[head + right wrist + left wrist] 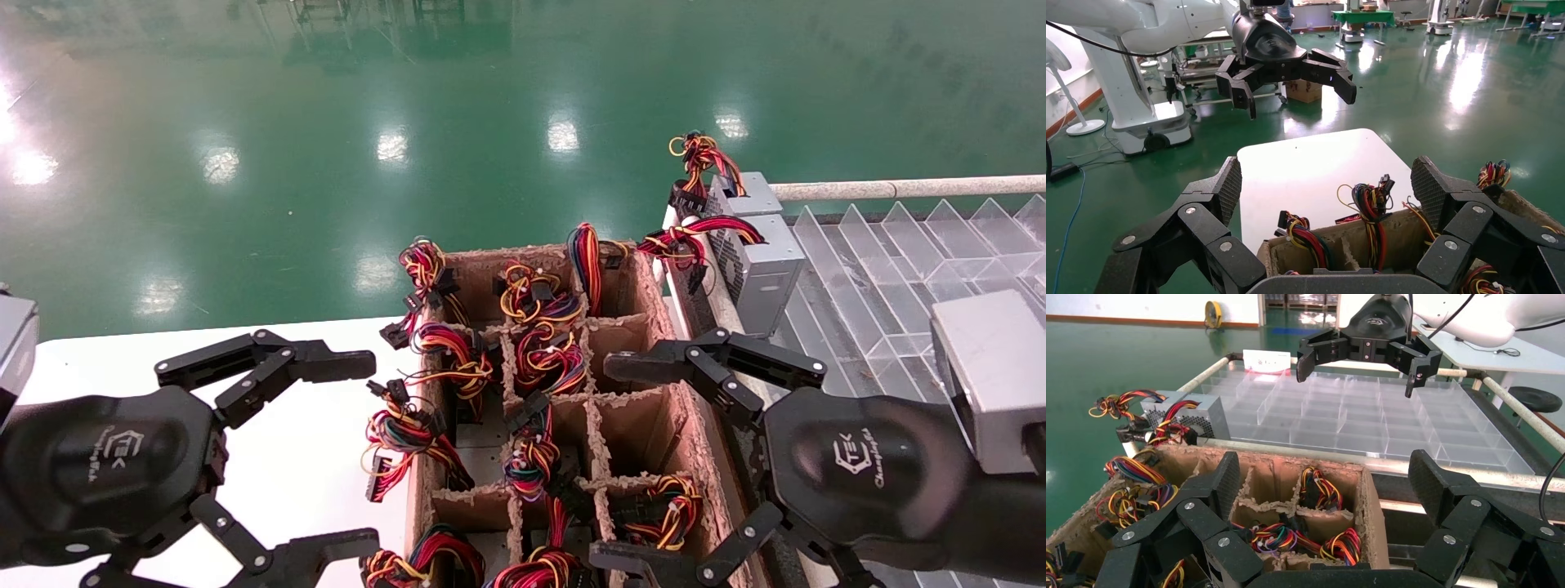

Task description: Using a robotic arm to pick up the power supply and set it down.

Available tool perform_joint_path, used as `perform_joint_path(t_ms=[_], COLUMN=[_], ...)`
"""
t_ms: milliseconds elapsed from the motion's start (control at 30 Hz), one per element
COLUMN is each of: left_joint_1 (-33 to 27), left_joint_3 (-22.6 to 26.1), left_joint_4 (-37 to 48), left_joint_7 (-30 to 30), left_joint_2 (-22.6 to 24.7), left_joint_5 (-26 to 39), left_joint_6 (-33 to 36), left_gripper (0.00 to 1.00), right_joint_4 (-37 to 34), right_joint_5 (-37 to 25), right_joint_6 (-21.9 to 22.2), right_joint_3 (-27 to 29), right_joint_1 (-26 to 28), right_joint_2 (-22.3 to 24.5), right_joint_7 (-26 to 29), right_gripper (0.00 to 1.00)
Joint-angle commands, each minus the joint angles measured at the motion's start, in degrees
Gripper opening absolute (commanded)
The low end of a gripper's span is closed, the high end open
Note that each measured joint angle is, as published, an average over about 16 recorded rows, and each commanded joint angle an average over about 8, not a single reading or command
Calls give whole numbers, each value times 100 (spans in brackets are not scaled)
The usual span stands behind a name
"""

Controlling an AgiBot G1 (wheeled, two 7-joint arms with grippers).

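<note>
The power supply (760, 273), a silver-grey box with a perforated face and a red, purple and black wire bundle, stands on the far left corner of the clear tray, past the carton; the left wrist view shows the power supply (1206, 419) too. Behind it stands a like grey box (739, 194) with yellow-orange looped wires. My right gripper (617, 461) hangs open over the carton's right cells, holding nothing. It shows far off in the left wrist view (1364, 355). My left gripper (359, 453) is open beside the carton's left wall, above the white table.
A worn cardboard carton (695, 433) with divider cells holds several wire bundles (539, 359); some cells are bare. A clear partitioned tray (882, 278) with a pale rail (899, 189) lies to the right. The white table (286, 474) lies left, green floor (409, 122) beyond.
</note>
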Motion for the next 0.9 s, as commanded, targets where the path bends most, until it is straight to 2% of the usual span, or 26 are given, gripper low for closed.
perform_joint_path(t_ms=[33,900], left_joint_1=[0,0], left_joint_3=[0,0], left_joint_4=[0,0], left_joint_7=[0,0], left_joint_2=[0,0], left_joint_5=[0,0], left_joint_6=[0,0], left_gripper=[100,100], right_joint_4=[-1,-2], right_joint_5=[-1,-1], right_joint_6=[0,0], right_joint_3=[0,0], right_joint_1=[1,2], right_joint_2=[0,0], right_joint_7=[-1,-2], right_gripper=[100,100])
